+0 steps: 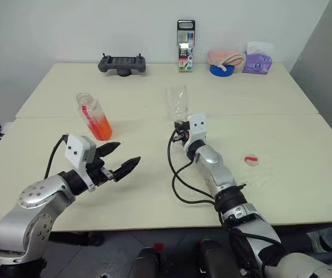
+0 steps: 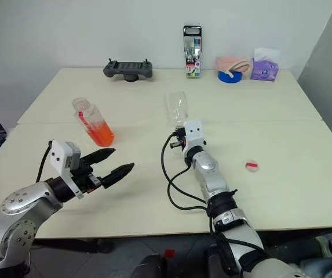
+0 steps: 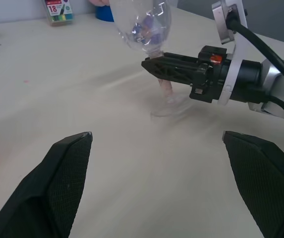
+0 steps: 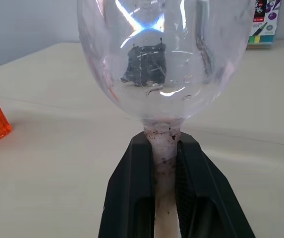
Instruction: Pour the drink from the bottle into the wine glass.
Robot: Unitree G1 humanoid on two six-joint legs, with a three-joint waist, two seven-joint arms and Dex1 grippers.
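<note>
- L gripper (image 1: 123,156) gaped wide, empty; bottle (image 1: 94,116) stood upright just ahead, nearer it than the R.
- R gripper (image 4: 164,163) was clamped on wine glass (image 4: 164,59) stem.

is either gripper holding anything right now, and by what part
The right gripper is shut on the stem of the small clear wine glass, just below the bowl. The left gripper is open and empty.

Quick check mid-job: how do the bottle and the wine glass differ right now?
The bottle holds orange-red drink in its lower part; the wine glass looks empty. The bottle stands free, uncapped, ahead of the open left claw; the wine glass is clamped at its stem by the right claw. The bottle is squarish; the glass has a round bowl. Both are clear.
</note>
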